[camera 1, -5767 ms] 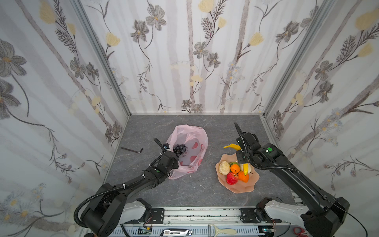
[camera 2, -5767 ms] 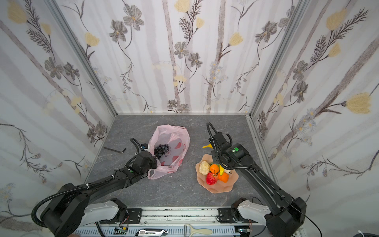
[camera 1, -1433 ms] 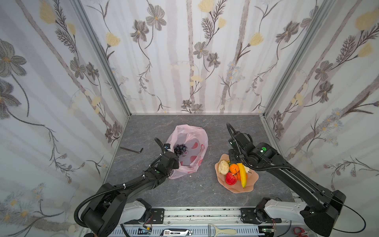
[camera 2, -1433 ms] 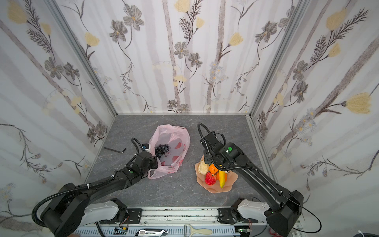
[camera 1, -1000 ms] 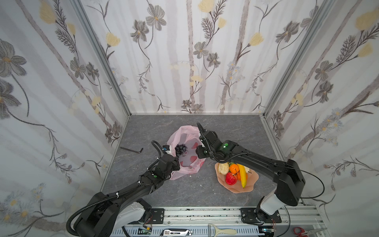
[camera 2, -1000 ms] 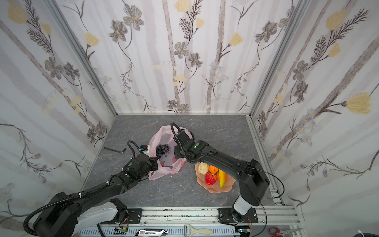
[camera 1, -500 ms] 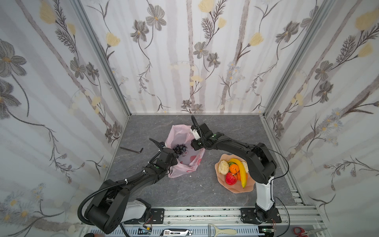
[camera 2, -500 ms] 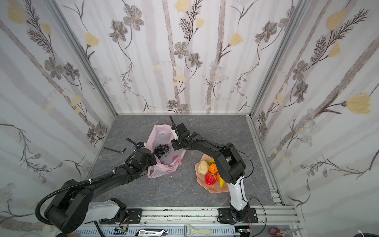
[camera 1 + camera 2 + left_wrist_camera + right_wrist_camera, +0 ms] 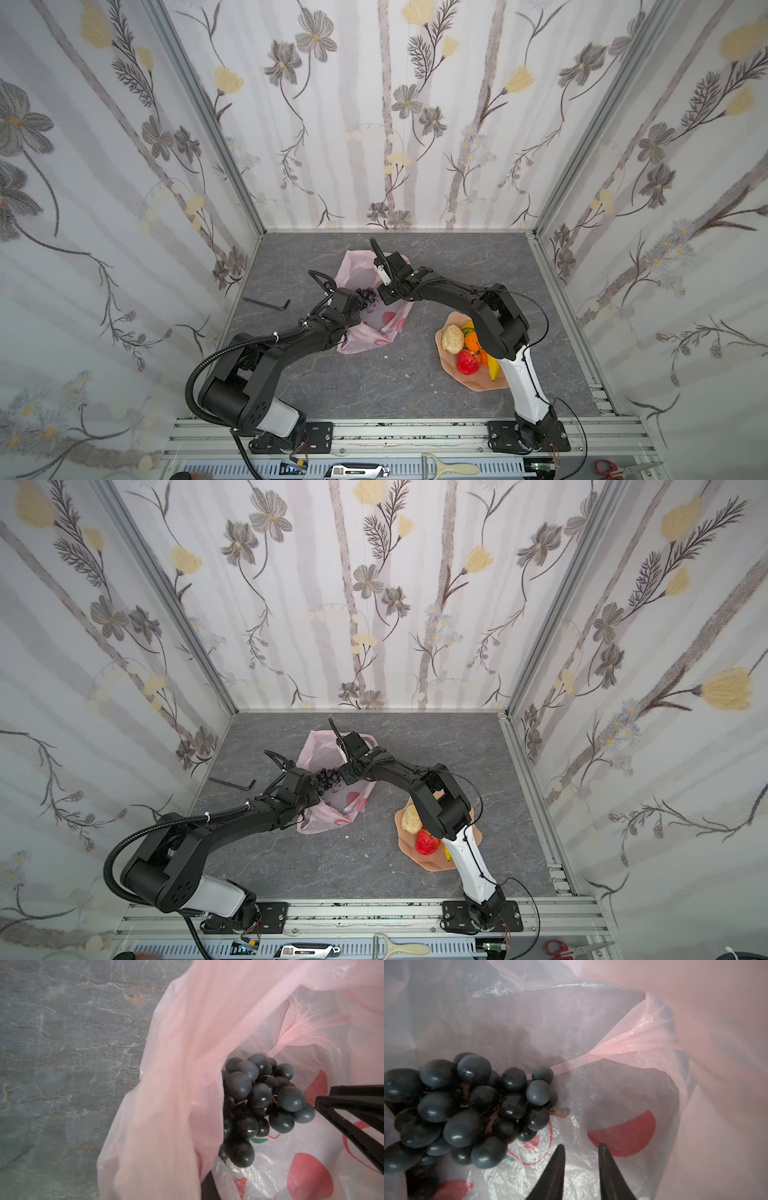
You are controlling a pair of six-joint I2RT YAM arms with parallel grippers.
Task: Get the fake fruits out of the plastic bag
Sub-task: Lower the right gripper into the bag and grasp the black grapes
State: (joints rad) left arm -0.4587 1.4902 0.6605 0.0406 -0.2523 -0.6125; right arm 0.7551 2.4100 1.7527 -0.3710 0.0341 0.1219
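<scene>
Right gripper [image 9: 581, 1145] inside plastic bag [image 9: 612, 1022], jaws parted, empty. Grape bunch [image 9: 467, 1109] lies just beside its tips, offset toward left gripper [image 9: 352, 302], which pinches the bag rim. Likely needs sideways shift before closing.

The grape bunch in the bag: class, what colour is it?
The grape bunch is very dark bluish-black, with a dull sheen. It shows best in the right wrist view.

Right jaws, apparently narrower, moved from dish [image 9: 473, 383] into plastic bag [image 9: 357, 266].
</scene>
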